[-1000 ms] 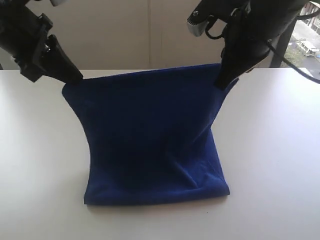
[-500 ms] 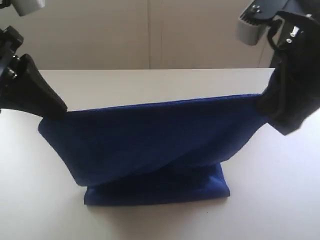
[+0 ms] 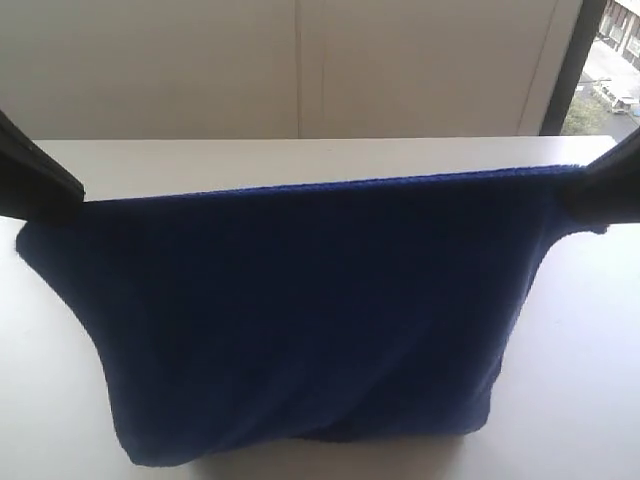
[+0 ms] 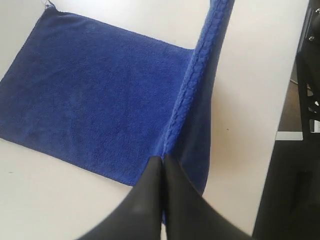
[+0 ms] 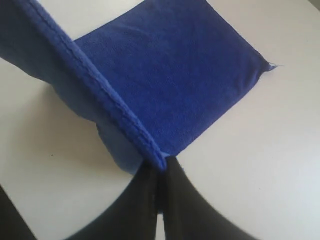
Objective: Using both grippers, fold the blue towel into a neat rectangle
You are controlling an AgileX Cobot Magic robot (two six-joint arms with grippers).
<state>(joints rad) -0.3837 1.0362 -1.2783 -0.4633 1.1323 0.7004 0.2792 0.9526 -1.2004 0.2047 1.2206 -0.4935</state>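
Observation:
The blue towel (image 3: 300, 310) hangs in front of the exterior camera, its hemmed top edge stretched taut between both grippers. My left gripper (image 3: 60, 190) pinches the top left corner at the left border; my right gripper (image 3: 590, 190) pinches the top right corner at the right border. In the left wrist view the black jaws of my left gripper (image 4: 163, 159) are shut on the hem, with the rest of the towel (image 4: 95, 100) lying flat on the table below. In the right wrist view my right gripper (image 5: 161, 167) is shut on the hem, above the flat part of the towel (image 5: 175, 75).
The white table (image 3: 300, 160) runs back to a pale wall. A window (image 3: 610, 60) shows at the upper right. In the left wrist view the table's edge and a dark frame (image 4: 305, 125) lie beside the towel.
Both grippers have moved toward the exterior camera and apart, carrying the held edge over the flat part. The towel now fills most of the view and the arms are nearly out of frame.

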